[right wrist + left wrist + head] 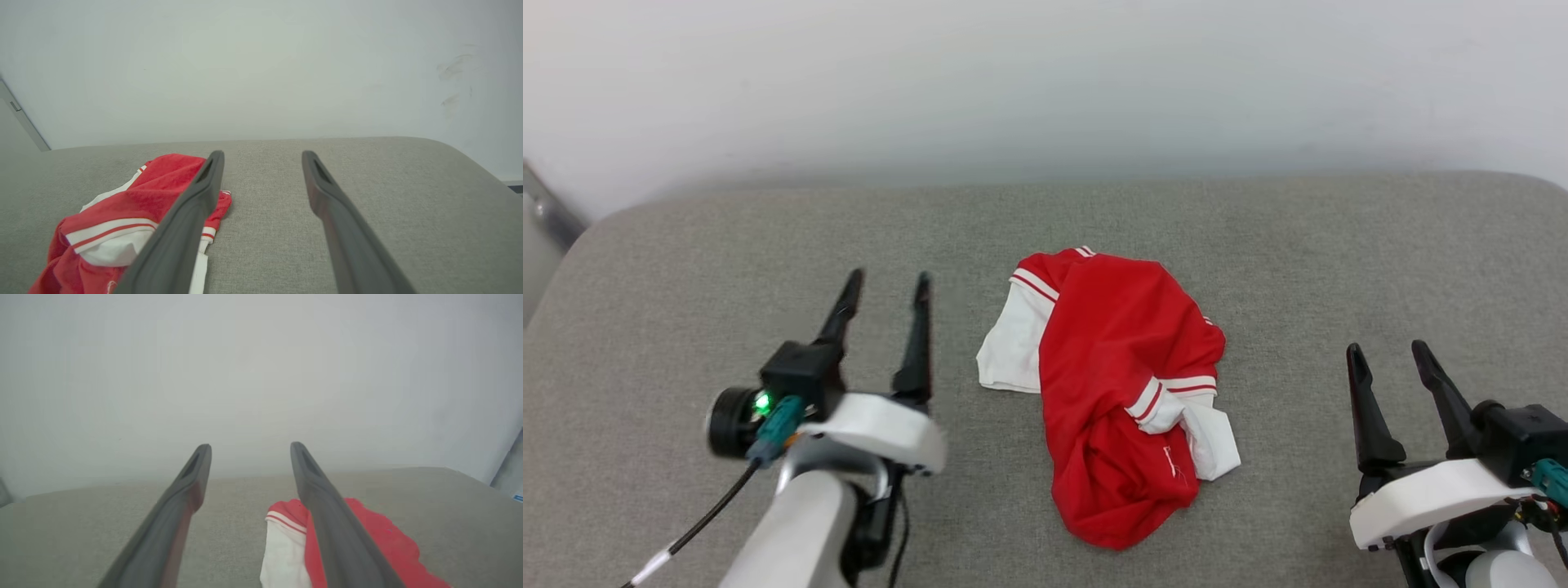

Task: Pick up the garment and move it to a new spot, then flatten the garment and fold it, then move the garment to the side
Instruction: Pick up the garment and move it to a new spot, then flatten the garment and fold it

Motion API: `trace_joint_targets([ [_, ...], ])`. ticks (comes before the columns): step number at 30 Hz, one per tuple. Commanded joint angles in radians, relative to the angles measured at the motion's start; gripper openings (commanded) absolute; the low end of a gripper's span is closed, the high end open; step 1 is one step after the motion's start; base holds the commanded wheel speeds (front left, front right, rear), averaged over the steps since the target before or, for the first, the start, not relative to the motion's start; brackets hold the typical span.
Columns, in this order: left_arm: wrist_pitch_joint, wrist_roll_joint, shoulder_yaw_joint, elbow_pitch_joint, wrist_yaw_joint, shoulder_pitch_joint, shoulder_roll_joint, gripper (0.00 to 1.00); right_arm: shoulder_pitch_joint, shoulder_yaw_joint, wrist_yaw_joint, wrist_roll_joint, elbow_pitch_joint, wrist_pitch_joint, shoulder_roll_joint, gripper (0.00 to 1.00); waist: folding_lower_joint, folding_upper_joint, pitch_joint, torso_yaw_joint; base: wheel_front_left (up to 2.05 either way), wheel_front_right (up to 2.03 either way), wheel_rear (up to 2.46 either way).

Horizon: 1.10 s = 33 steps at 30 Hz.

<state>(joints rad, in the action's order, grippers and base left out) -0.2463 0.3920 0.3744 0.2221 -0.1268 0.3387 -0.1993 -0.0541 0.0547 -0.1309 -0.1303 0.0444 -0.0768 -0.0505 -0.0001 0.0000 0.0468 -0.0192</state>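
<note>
The garment [1123, 392], a red T-shirt with white sleeves and striped trim, lies crumpled in a heap at the middle of the grey padded surface [727, 245]. My left gripper [886, 282] is open to its left, clear of the cloth, fingers apart with nothing between them. My right gripper [1390, 349] is open well to the right of the heap, also empty. The left wrist view shows the garment [380, 535] low right, partly behind one finger [327, 506]. The right wrist view has the garment [122, 220] at lower left, beside its finger [192, 212].
A plain white wall [1045, 82] rises behind the padded surface, whose rounded far corners [605, 220] drop away at both sides. A grey strip [547, 208] stands at the far left. Bare grey padding [1298, 261] lies all around the heap.
</note>
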Motion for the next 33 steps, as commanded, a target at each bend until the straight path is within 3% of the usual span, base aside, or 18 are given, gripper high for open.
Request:
trace_joint_targets([
  [1,0.001,0.006,-0.022,-0.005,-0.018,-0.039,-0.027,1.0,0.017,-0.001,0.0,0.009,-0.011,0.007,0.0,1.0,0.0001,0.0,-0.011,0.004,0.0,0.0,0.0],
  [8,0.028,0.015,-0.057,-0.033,-0.05,-0.166,-0.104,1.0,0.064,-0.004,0.0,0.019,-0.039,0.04,0.0,1.0,0.0001,0.0,-0.052,-0.002,0.0,0.0,0.0],
  [27,0.048,0.022,-0.041,-0.084,-0.072,-0.188,-0.109,1.0,0.08,-0.008,0.0,0.015,-0.064,0.083,0.0,1.0,0.0001,0.0,-0.06,0.001,0.0,0.0,0.0],
  [33,0.037,0.019,-0.04,-0.107,-0.073,-0.154,-0.101,1.0,0.005,0.082,0.0,-0.04,0.025,0.263,0.0,1.0,0.0001,0.0,-0.012,0.03,0.0,0.0,0.0],
])
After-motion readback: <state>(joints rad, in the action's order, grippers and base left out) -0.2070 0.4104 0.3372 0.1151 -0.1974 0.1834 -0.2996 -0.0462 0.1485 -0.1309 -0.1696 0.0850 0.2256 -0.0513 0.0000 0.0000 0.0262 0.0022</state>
